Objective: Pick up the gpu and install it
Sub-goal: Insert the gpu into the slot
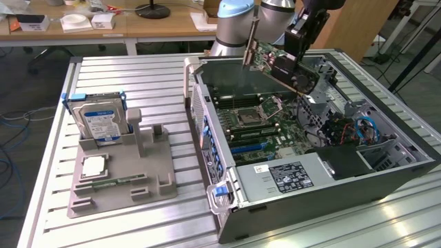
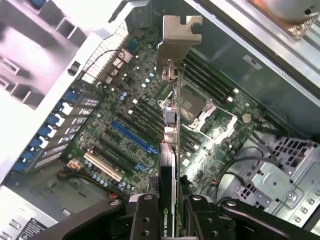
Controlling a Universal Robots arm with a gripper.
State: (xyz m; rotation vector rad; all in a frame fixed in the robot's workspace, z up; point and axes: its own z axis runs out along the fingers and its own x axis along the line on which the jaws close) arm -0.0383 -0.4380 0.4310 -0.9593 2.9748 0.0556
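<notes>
Wrist view: jaws clamp the gpu (image 2: 170, 165) edge-on, its bracket (image 2: 178, 40) hanging clear above the motherboard (image 2: 115, 100).

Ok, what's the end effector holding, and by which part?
The gpu, clamped by the end effector at the end opposite its bracket.

Exterior view: bright, even room light from overhead, with soft shadows. Glare streaks on the slatted worktop (image 1: 406, 222) at its near corner on the exterior view's right. Computer case (image 1: 289, 212) interior shaded.
Wrist view: pale case frame (image 2: 35, 55) washed out to white. Bracket (image 2: 177, 35) of the graphics card (image 2: 170, 150) brightly lit. Gripper (image 2: 172, 215) in dark shadow.
</notes>
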